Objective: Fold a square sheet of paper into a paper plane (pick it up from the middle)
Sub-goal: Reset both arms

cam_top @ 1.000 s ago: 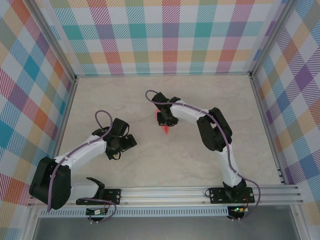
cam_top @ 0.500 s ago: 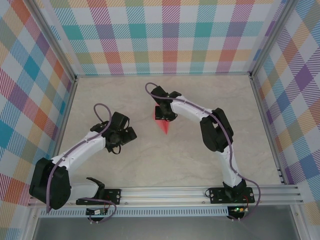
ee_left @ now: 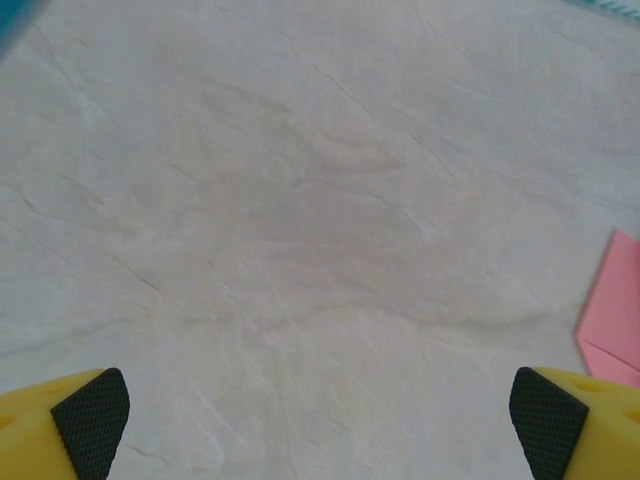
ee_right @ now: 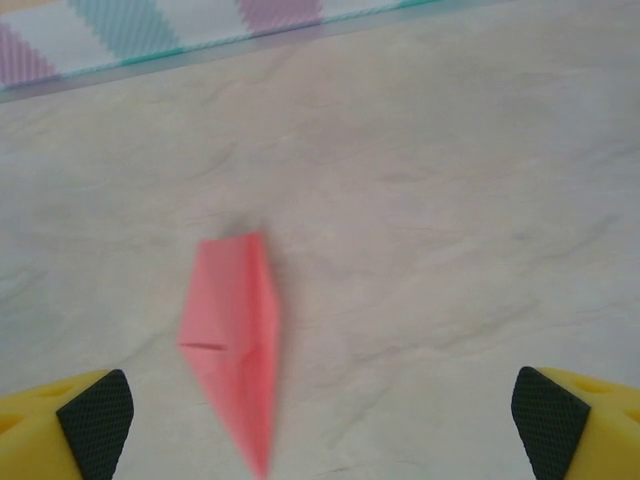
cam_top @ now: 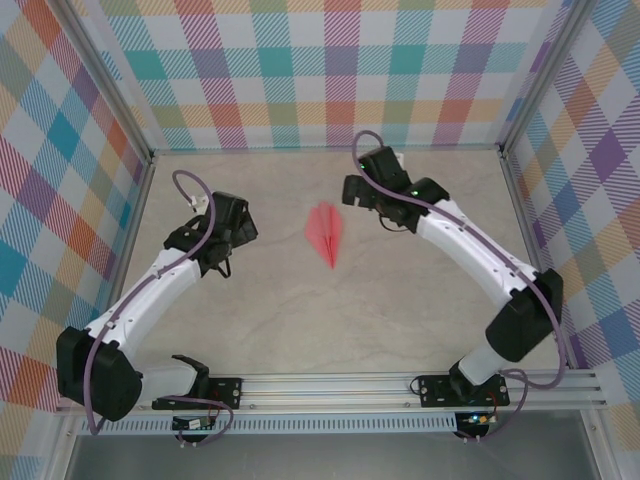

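1. While both arms hang over it, the pale marble-patterned table (cam_top: 400, 330) takes up most of the top view, boxed in on three sides by plaid walls (cam_top: 330, 80), with an aluminium rail (cam_top: 400, 385) along its near edge.
2. From its base on that rail, the left arm (cam_top: 150, 300) reaches up and inward over the left half of the table. The right arm (cam_top: 480, 260) curves in from the right toward the far middle.
3. At the end of the left arm, the left gripper (ee_left: 320, 420) hovers above bare table. Its jaws are spread wide, one black pad (ee_left: 90, 420) low at each side of its wrist view, with nothing between them.
4. Over the far centre-right, the right gripper (ee_right: 322, 420) also has its jaws spread wide, and its pads (ee_right: 550, 415) hold nothing.
5. Between the two grippers lies the paper plane (cam_top: 326, 234), flat on the table near the middle, touching neither and nearer the right one.
   - It is a narrow salmon-pink dart with a centre crease, and its sharp tip points toward the near edge.
   - In the right wrist view it (ee_right: 238, 330) lies left of centre, with its tip blurred.
   - In the left wrist view only a pink corner (ee_left: 612, 310) shows at the right edge.
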Controlling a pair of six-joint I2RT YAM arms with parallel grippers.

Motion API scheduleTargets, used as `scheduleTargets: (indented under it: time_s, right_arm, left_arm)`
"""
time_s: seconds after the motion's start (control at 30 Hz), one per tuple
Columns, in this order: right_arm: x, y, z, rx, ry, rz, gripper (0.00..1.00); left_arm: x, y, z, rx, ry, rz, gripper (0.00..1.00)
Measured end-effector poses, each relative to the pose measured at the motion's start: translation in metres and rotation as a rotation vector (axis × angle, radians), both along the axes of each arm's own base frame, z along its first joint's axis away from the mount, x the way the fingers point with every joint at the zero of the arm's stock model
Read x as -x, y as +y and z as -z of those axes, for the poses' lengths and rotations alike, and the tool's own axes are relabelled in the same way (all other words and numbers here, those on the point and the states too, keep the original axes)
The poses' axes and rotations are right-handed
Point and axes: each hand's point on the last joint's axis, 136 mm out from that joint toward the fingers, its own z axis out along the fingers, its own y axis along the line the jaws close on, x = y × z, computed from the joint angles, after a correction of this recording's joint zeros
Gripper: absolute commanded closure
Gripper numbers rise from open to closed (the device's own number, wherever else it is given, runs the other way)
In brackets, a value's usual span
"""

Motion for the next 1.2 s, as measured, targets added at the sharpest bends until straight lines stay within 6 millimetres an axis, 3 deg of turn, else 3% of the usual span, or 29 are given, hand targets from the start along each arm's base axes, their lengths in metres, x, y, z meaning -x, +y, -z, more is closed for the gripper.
scheduleTargets:
  time_s: [0.13,0.27,0.43,0.57,0.77,1.03,1.2]
  right_arm:
    - [0.008,-0.074,0.035,0.108,-0.024,0.123,0.00]
    - [0.030,-0.133,0.084,0.192,-0.053,0.195,0.00]
    - [0.046,-0.174,0.127,0.265,-0.061,0.246,0.00]
    - [0.043,-0.184,0.148,0.296,-0.089,0.247,0.00]
    - [0.028,-0.179,0.173,0.331,-0.129,0.153,0.00]
    - [0.002,-0.170,0.150,0.236,-0.302,0.043,0.00]
    - [-0.006,-0.166,0.160,0.195,-0.310,-0.013,0.00]
  left_arm:
    - [0.007,0.033,0.006,-0.111,-0.057,-0.065,0.00]
    - [0.011,0.061,0.024,-0.179,-0.082,-0.128,0.00]
    - [0.009,0.075,0.057,-0.233,-0.118,-0.133,0.00]
    - [0.008,0.080,0.089,-0.257,-0.116,-0.090,0.00]
    - [-0.011,0.076,0.109,-0.220,-0.173,0.001,0.00]
    - [-0.041,0.067,0.106,-0.148,-0.298,0.112,0.00]
    - [-0.048,0.058,0.124,-0.117,-0.287,0.173,0.00]
